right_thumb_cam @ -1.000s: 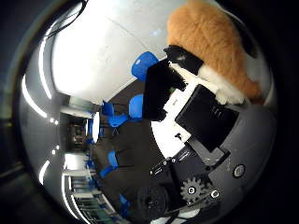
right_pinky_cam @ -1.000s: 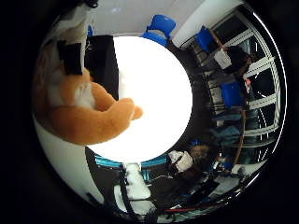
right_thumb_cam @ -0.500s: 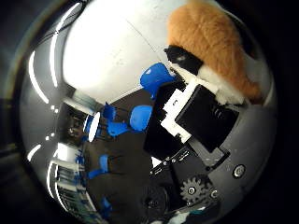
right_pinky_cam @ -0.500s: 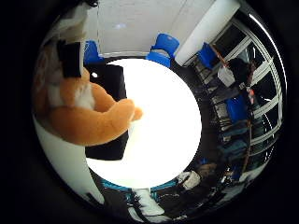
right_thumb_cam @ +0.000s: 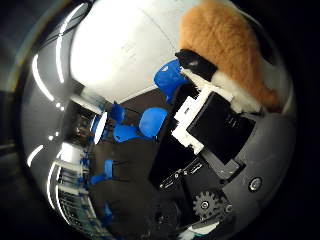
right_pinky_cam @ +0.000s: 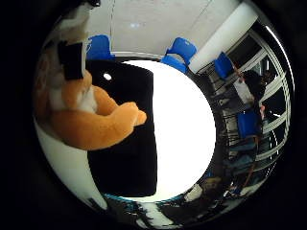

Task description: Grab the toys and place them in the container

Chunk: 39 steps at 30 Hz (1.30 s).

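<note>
An orange and white plush toy (right_pinky_cam: 84,120) sits close against my palm. My right hand (right_thumb_cam: 215,120) is shut on it: a black fingertip (right_pinky_cam: 72,60) presses on the toy's head, and a white and black finger lies across its fur (right_thumb_cam: 227,47). The toy hangs above a white round table (right_pinky_cam: 184,134). A black container (right_pinky_cam: 127,153) stands on that table, directly under and beside the toy's outstretched paw. The container's inside is dark and I cannot see what it holds.
Several blue chairs (right_pinky_cam: 180,50) stand around the table, with more further off on the dark floor (right_thumb_cam: 150,122). A white wall and pillar (right_pinky_cam: 225,33) and glazed partitions (right_pinky_cam: 268,96) lie beyond.
The whole view has shifted, so the hand has moved. The black container now fills more of the picture and lies under the toy. The toy stays in the hand's grip.
</note>
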Available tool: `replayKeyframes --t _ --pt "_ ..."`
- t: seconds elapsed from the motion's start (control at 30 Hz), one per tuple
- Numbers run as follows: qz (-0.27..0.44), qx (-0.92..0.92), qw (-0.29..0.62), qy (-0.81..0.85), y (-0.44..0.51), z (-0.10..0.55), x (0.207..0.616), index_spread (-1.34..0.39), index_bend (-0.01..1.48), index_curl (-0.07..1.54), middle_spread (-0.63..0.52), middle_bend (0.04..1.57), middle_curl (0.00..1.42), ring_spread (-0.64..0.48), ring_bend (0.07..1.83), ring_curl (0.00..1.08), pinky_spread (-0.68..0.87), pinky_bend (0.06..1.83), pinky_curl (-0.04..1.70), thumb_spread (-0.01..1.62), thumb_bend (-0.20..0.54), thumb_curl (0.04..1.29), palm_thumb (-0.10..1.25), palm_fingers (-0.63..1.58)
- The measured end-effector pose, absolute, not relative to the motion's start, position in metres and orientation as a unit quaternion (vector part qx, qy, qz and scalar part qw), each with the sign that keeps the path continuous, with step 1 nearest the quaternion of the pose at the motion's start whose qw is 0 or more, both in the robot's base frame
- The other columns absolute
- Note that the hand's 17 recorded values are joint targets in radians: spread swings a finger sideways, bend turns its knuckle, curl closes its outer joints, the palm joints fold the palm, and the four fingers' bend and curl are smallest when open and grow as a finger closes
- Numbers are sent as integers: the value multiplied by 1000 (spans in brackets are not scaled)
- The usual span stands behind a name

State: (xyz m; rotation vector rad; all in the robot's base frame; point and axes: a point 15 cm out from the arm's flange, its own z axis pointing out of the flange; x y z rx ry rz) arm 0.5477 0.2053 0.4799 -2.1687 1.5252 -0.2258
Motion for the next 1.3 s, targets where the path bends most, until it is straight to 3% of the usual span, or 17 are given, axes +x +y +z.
replayKeyframes --t 0.1,0.17,0.2,0.27,0.33,0.43,0.5,0.6,0.87,1.3 --pt "-81 -794 230 557 203 475 547 -325 608 856 -187 1098 762 -246 1255 670 -399 1058 828 1128 -34 589 817 1081" --pt "-78 -798 221 555 201 471 545 -344 353 803 -202 969 694 -249 1214 607 -515 1012 732 1130 -26 567 777 996" --pt "-77 -802 212 553 199 466 543 -361 243 779 -217 891 667 -260 1186 588 -541 1021 712 1139 -22 557 772 864" --pt "-68 -811 195 547 197 457 538 -407 170 727 -231 796 628 -261 1118 552 -489 1017 704 1158 -21 539 752 687" --pt "-61 -823 179 536 194 449 533 -463 194 677 -214 718 584 -224 1043 506 -330 926 702 1185 -25 510 714 467" --pt "-50 -837 161 521 190 441 527 -497 221 619 -162 606 522 -120 923 444 25 845 680 1207 -24 473 657 287" --pt "-49 -840 159 517 187 440 526 -497 211 566 -132 564 482 -42 847 391 254 809 638 1217 -21 451 634 261" --pt "-52 -841 160 513 184 442 527 -486 190 506 -117 574 458 21 756 333 434 745 578 1227 -18 430 617 260" --pt "-84 -843 191 496 170 485 519 -468 180 407 -110 585 414 96 603 238 571 631 470 1227 -17 407 614 276" --pt "-151 -823 239 492 120 571 485 -450 176 338 -110 532 364 123 519 183 571 570 370 1217 -16 396 616 342"
